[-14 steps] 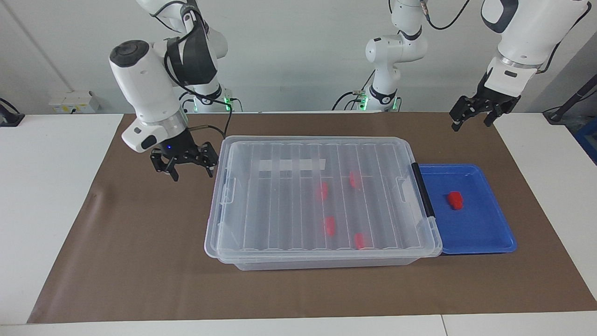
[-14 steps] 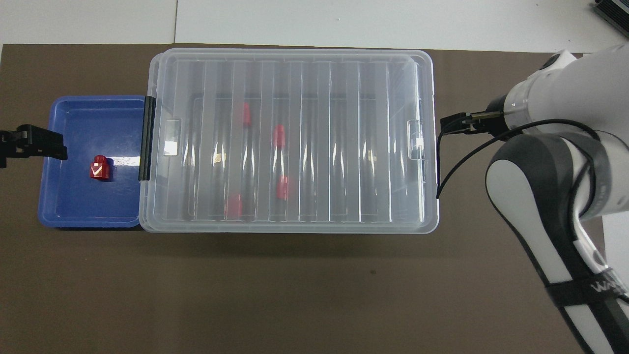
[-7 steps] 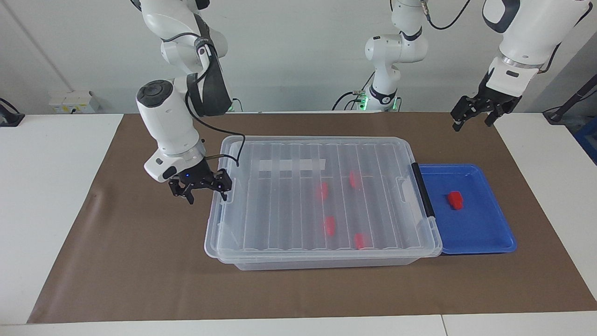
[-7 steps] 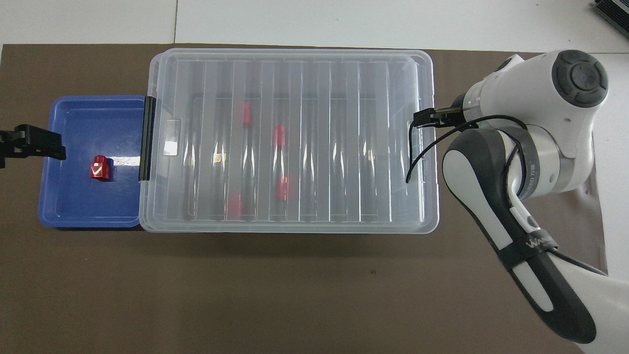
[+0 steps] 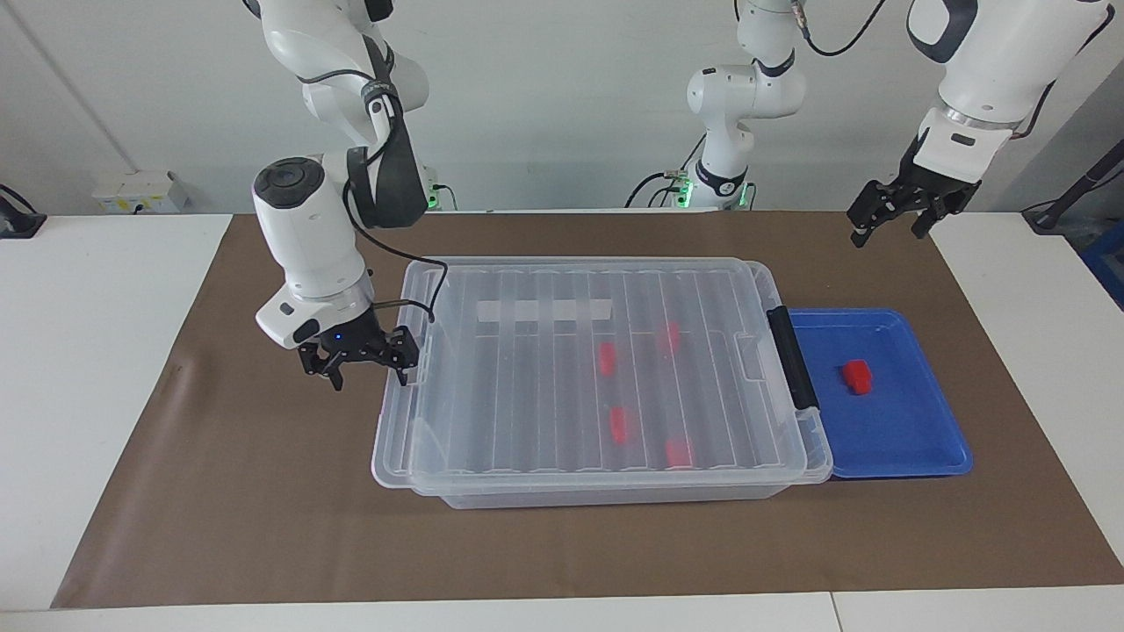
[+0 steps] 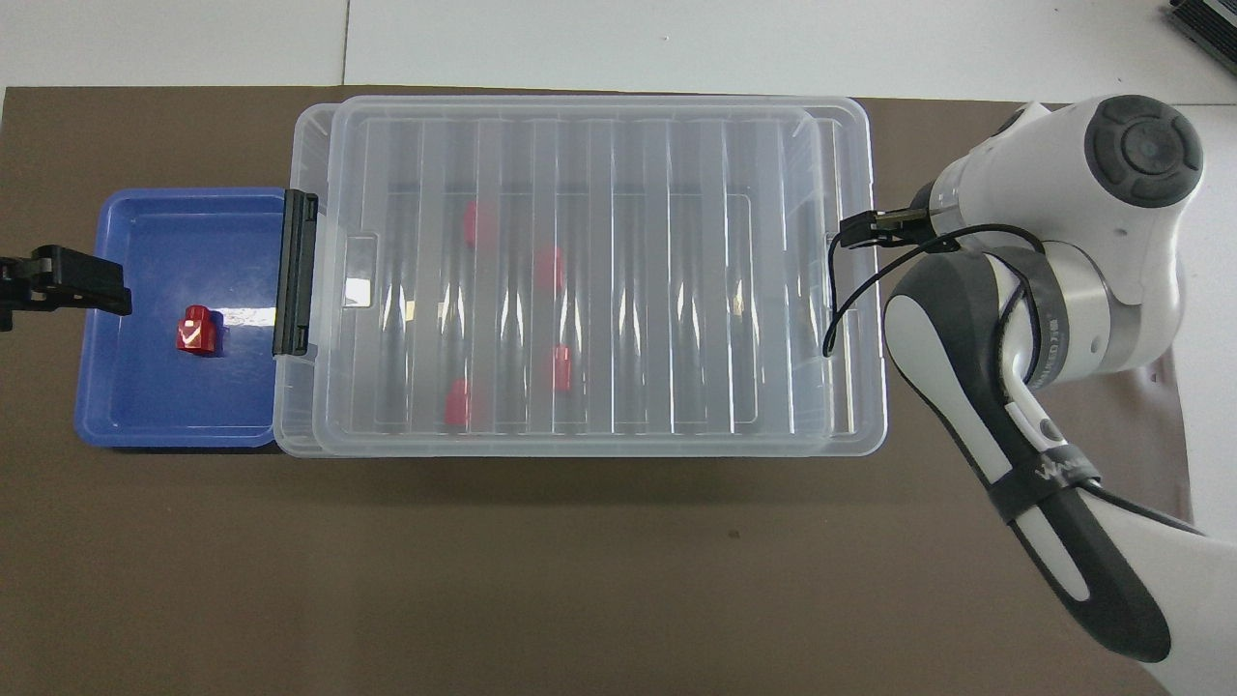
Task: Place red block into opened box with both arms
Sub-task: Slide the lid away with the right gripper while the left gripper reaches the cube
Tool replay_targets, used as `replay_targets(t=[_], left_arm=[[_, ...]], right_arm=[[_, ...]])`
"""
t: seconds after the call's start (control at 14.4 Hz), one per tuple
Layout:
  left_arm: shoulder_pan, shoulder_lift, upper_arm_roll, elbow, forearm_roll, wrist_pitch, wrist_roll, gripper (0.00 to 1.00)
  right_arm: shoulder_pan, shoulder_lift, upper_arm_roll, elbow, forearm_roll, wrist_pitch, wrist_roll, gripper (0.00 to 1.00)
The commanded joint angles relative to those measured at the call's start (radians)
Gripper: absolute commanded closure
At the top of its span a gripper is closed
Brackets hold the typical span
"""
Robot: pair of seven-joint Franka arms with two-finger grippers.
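One red block [image 5: 857,376] [image 6: 197,330] lies in the blue tray [image 5: 913,439] [image 6: 145,406] beside the box. The clear box [image 5: 615,496] [image 6: 300,145] carries its ribbed lid [image 5: 544,377] [image 6: 618,135], which is shifted toward the right arm's end and overhangs the rim there. Several red blocks show through the lid. My right gripper [image 5: 356,362] is open at that overhanging lid edge, one finger against it; the arm hides only part of it in the overhead view. My left gripper [image 5: 896,215] [image 6: 68,282] hangs open in the air by the tray's outer end.
A black latch [image 5: 790,355] [image 6: 297,273] sits on the box's end by the tray. A brown mat [image 5: 263,491] covers the table under everything. A white label [image 5: 544,310] shows through the lid on the robots' side.
The right gripper came down to the lid's end, then drew back toward its own end of the table, and the lid slid that way with it. The left arm stayed still.
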Motion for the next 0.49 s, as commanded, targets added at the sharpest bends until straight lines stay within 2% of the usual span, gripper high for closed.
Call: replay_targets(t=[0.0, 0.28, 0.35, 0.42], left_arm=[[-0.018, -0.012, 0.018, -0.025, 0.007, 0.014, 0.003, 0.00], [-0.015, -0.012, 0.018, -0.025, 0.002, 0.020, 0.003, 0.00], [-0.014, -0.015, 0.018, -0.037, -0.008, 0.031, 0.003, 0.00], [-0.008, -0.029, 0.023, -0.094, -0.021, 0.081, 0.004, 0.00]], right_arm=[[-0.041, 0.005, 0.005, 0.011, -0.047, -0.029, 0.007, 0.00], [-0.075, -0.003, 0.003, 0.014, -0.061, -0.058, -0.024, 0.00], [-0.089, -0.005, 0.003, 0.014, -0.061, -0.063, -0.038, 0.00], [-0.101, -0.006, 0.003, 0.014, -0.061, -0.066, -0.050, 0.00]])
